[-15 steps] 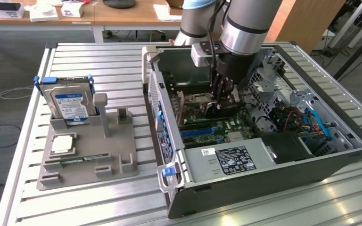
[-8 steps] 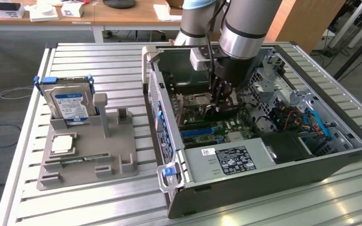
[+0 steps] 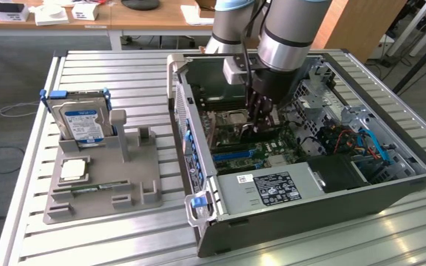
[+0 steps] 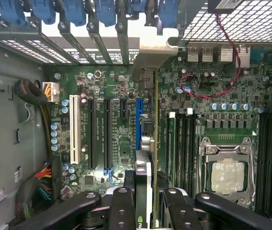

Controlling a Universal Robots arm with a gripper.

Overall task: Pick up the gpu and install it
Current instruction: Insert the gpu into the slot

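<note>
Open desktop PC case (image 3: 309,221) lies on its side on a slatted metal table (image 3: 124,238), mobo facing up. The robot arm reaches down into the case. Its gripper (image 3: 261,119) sits over the middle of the board, near the CPU socket (image 3: 233,117).

In the wrist view the gripper (image 4: 146,194) is closed narrow, w/ black fingers (image 4: 121,206) pressed on both sides of the gpu (image 4: 143,167). The card is seen edge-on and stands upright over the motherboard (image 4: 117,143), just beside the blue expansion slot (image 4: 139,115). Its silver end bracket (image 4: 153,52) is up against the case's rear slot openings. Can't tell if the card's edge is seated in a slot.

At the exterior view's left of the case, a grey parts holder (image 3: 102,183) carries a hard drive (image 3: 84,122) standing upright, a CPU chip (image 3: 74,169) lying flat, and a green memory stick (image 3: 91,188).
</note>
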